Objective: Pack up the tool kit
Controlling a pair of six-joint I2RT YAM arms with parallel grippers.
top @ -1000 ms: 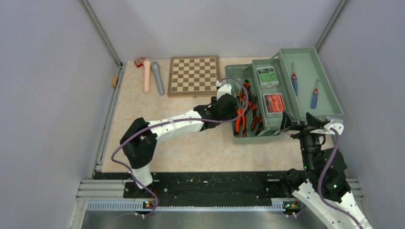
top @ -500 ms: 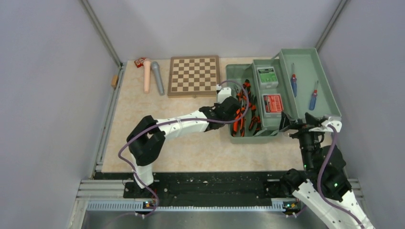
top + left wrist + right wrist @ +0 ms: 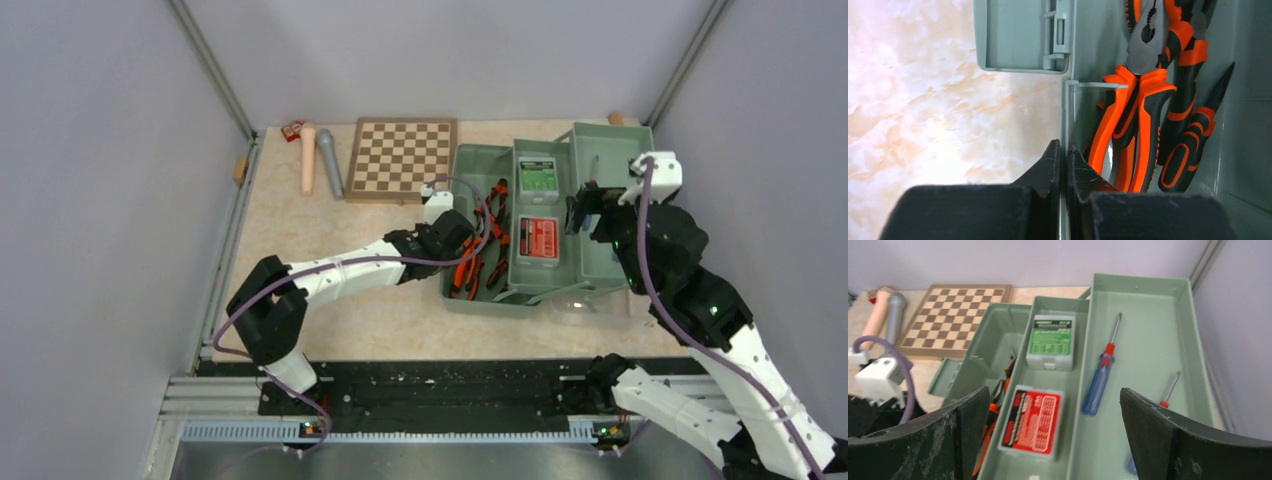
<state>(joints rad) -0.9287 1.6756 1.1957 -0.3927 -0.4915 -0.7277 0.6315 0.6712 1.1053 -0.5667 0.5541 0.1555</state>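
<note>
Currently left jaws are pinched shut on the thin side wall of the tool kit (image 3: 500,304), open at bench (image 3: 330,300) right, right jaws wide above its trays (image 3: 1148,340); likely rigid, smooth, tool-heavy, so grip wall rims, not hinged trays.

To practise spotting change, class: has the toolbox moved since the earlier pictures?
Yes. The toolbox has slid left, toward the grey cylinder, which has stayed put.
</note>
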